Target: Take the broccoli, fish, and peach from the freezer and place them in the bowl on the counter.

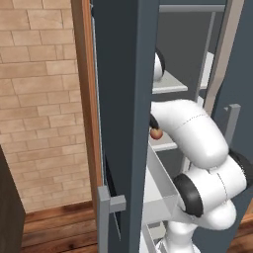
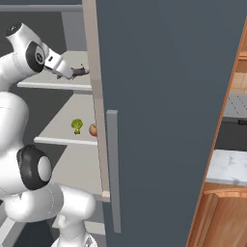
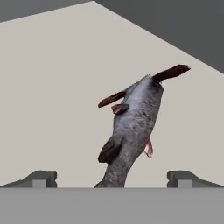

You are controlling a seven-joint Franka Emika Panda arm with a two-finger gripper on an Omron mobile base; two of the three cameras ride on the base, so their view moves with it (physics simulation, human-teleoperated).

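Note:
The freezer (image 2: 169,96) stands open, and my arm reaches onto its upper pale shelf (image 2: 53,82). My gripper (image 2: 81,72) is open. In the hand view the dark grey fish (image 3: 133,127) lies on that shelf, with its tail end between my spread fingertips (image 3: 41,178), which do not touch it. One shelf lower, the yellowish-green broccoli (image 2: 76,126) and the red-orange peach (image 2: 92,129) sit side by side near the shelf's front. The peach (image 1: 156,133) also peeks past the door edge. A piece of the white marble counter (image 2: 229,166) shows at the right. The bowl is out of view.
The slate-blue freezer doors (image 1: 123,99) flank the arm closely on both sides, each with a grey bar handle (image 2: 112,169). A grey door bin (image 1: 160,192) sits beside my elbow. There is a brick wall (image 1: 44,99) on the left and brown wooden cabinets (image 2: 222,212) on the right.

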